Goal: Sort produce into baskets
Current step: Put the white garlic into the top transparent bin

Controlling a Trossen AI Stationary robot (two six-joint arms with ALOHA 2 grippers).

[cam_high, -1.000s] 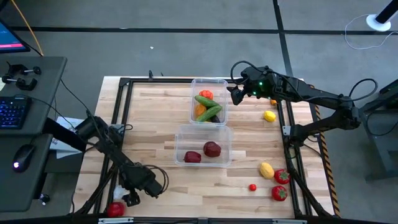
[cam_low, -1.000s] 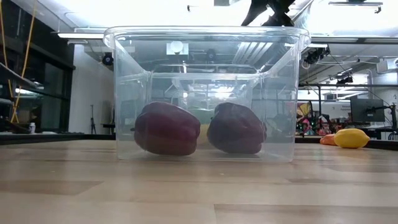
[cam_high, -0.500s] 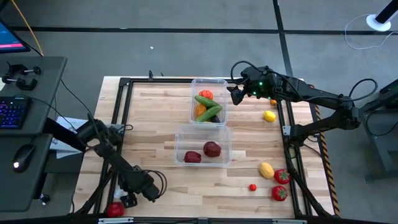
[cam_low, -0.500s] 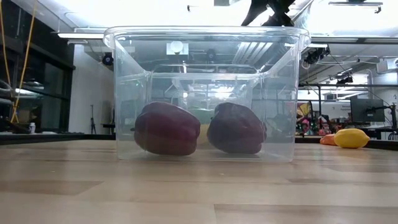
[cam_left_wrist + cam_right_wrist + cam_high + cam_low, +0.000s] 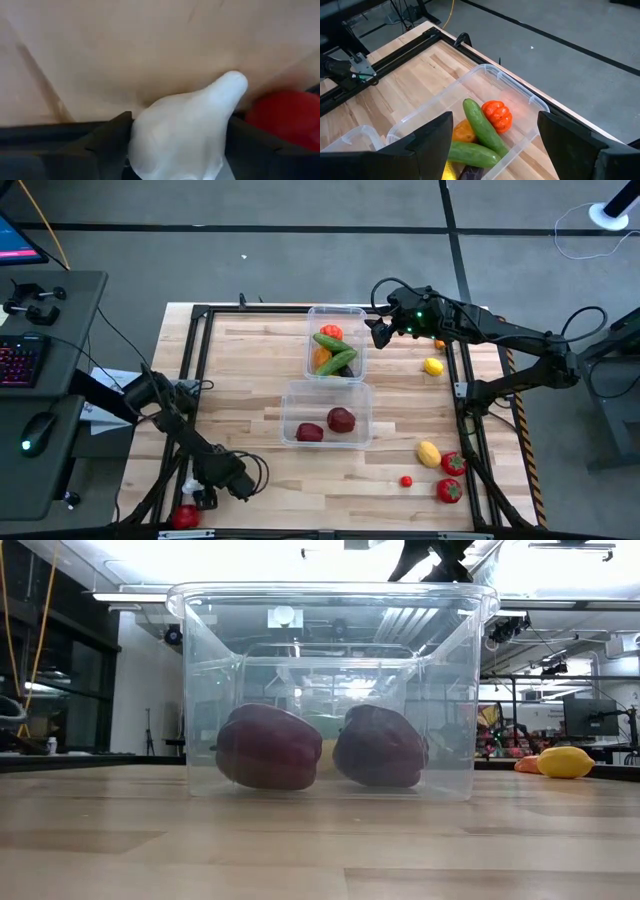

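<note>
At lower left of the high view, the left gripper [image 5: 203,498] sits low over a white garlic [image 5: 185,132], fingers either side of it; whether they grip it I cannot tell. A red tomato [image 5: 185,516] lies beside. In the centre stand two baskets [image 5: 337,313]. At upper right, the right gripper [image 5: 378,330] hovers spread wide, holding nothing.

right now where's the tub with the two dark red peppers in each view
High view: the tub sits mid-table, nearer the front edge, with both peppers inside.
Low view: it fills the centre of the picture, peppers side by side.
Left wrist view: not in it.
Right wrist view: only a corner of its rim shows at the lower left edge.
Shared landmark: the other tub holding cucumbers, right behind it.
</note>
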